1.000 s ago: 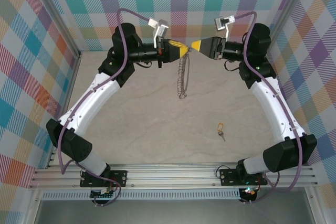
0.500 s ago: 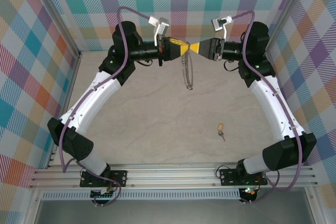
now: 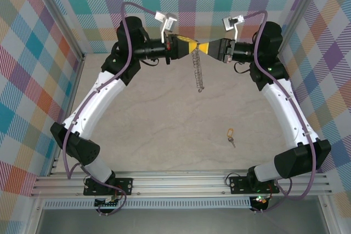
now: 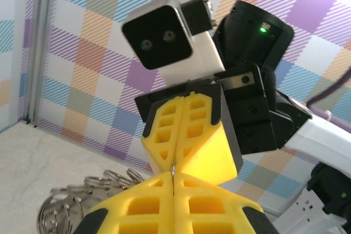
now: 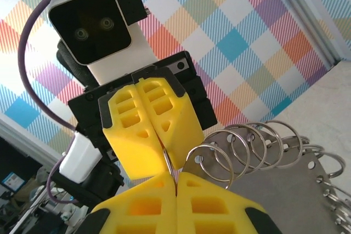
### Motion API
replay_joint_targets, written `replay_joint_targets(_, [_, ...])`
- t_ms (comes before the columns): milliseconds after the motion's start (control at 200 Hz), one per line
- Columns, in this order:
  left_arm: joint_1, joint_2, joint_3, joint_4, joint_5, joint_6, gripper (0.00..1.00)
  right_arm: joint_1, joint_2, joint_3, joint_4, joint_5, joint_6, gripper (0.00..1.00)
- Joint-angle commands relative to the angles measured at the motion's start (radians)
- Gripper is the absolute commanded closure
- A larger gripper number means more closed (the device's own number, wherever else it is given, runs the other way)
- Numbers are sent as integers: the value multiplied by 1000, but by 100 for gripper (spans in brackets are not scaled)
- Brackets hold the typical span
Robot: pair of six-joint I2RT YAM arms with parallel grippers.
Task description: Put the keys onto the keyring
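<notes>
The keyring (image 3: pixel 198 69) hangs as a floppy grey chain of loops below the spot where both grippers meet tip to tip, high at the back. My left gripper (image 3: pixel 192 45) and right gripper (image 3: pixel 202 46) are both shut, pinching one thin wire loop of the keyring between their yellow tips. In the right wrist view, my right gripper (image 5: pixel 176 183) holds that loop, with the keyring's round loops (image 5: pixel 248 147) fanning out to the right. In the left wrist view, my left gripper (image 4: pixel 173 182) grips the same wire, and more loops (image 4: pixel 68 204) hang at lower left. The small gold-headed key (image 3: pixel 230 135) lies on the table, right of centre.
The beige tabletop (image 3: pixel 153 124) is walled by plaid panels, with a metal frame post (image 3: pixel 60 20) at the left and a rail (image 3: pixel 181 182) along the near edge. Both arms arch inward from their bases to the back centre.
The right gripper has shut on the keyring's top loop. Both grippers have stayed at about the same height, and the hanging keyring has shifted right.
</notes>
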Motion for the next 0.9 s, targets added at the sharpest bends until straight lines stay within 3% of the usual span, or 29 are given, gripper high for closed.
replay_joint_targets(0, [-5,6,120,-159,-70,-9,93,5,-8,18,42,53,-19,100])
replay_joint_targets(75, [-3,17,156,-186,-62,-44,81,5,-13,7,74,70,-8,100])
replay_joint_targets(220, [-3,-6,109,-115,-71,-135,67,5,-28,-28,158,104,32,100])
replay_joint_targets(430, [-2,-87,-61,142,-145,-264,52,6,-56,-50,229,169,88,100])
replay_joint_targets(655, [-4,-84,-109,277,-129,-374,49,7,-93,-119,370,269,197,100])
replay_joint_targets(895, [-7,-82,-153,380,-143,-443,50,7,-101,-166,471,291,285,100])
